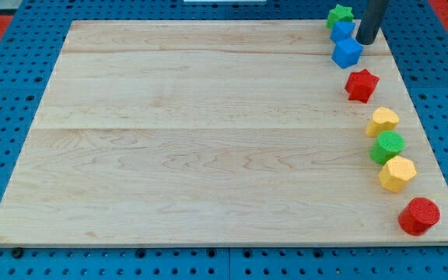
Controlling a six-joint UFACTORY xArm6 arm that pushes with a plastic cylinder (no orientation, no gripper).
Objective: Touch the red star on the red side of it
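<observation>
The red star (362, 85) is located near the desk's (208, 140) right edge, below a blue cube (348, 53). My tip (366, 42) is positioned just right of the blue blocks, apart from the star. No jaws are fitted.

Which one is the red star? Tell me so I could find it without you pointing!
Look at the wooden board and follow the line of blocks down the view's right edge. Just below the two blue cubes, and above the yellow block, sits the red star. It is pointy, unlike the round red cylinder at the bottom. My tip is near the blue cubes, not touching the star.
</observation>
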